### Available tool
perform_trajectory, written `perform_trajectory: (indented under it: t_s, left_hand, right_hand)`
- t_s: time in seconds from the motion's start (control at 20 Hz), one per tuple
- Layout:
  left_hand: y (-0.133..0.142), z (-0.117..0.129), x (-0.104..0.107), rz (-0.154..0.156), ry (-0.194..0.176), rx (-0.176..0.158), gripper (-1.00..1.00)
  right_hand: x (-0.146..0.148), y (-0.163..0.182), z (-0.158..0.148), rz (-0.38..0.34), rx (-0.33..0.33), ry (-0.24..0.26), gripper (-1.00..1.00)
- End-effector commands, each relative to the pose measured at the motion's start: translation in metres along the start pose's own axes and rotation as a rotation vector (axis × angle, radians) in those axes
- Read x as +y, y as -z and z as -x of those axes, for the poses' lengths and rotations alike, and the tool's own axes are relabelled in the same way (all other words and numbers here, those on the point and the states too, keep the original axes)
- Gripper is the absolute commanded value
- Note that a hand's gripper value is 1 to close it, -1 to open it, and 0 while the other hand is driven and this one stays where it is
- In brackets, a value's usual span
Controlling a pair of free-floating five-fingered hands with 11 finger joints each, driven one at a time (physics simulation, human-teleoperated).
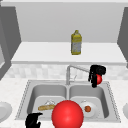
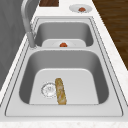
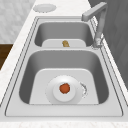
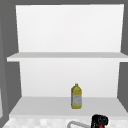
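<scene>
The right hand [image 1: 96, 72] hangs in the air above the back rim of the right basin, just off the tip of the tap [image 1: 72, 68]. Its fingers [image 1: 94, 81] curl downward round a small red ball [image 1: 99, 79], which sits against the palm side and peeks out to the right. In the upper view the same hand [image 4: 98, 121] shows at the bottom edge, below the lower shelf [image 4: 37, 106], with its top overlapping the shelf's front lip.

The left hand [image 1: 33, 121] floats low at the front edge of the sink [image 1: 25, 100], by the near left corner. Its fingers are curled and hold nothing. Just beside it on the right is a big red ball [image 1: 67, 115], close to the camera and hiding the divider between the basins; whether the two touch I cannot tell.

In the left basin a bread stick [image 2: 60, 91] lies flat beside the drain [image 2: 48, 89], touching its edge, with bare floor around it on the other sides. In the right basin a plate [image 3: 56, 96] carries a small orange thing [image 3: 65, 88] at its middle.

A yellow bottle [image 1: 76, 43] stands upright on the shelf, well back from its edge. Another plate [image 2: 75, 8] rests on the counter [image 2: 110, 42] past the right basin.
</scene>
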Motion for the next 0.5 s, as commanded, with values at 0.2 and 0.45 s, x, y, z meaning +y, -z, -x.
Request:
perform_trajectory:
  t_s: [0.2, 0.45]
  left_hand:
    - [0.0, 0.0, 0.0, 0.0, 0.0, 0.0, 0.0]
    - [0.0, 0.0, 0.0, 0.0, 0.0, 0.0, 0.0]
  right_hand:
    - [-0.048, -0.028, -0.012, -0.017, -0.011, -0.026, 1.0]
    - [-0.075, -0.041, -0.019, -0.01, 0.001, -0.03, 1.0]
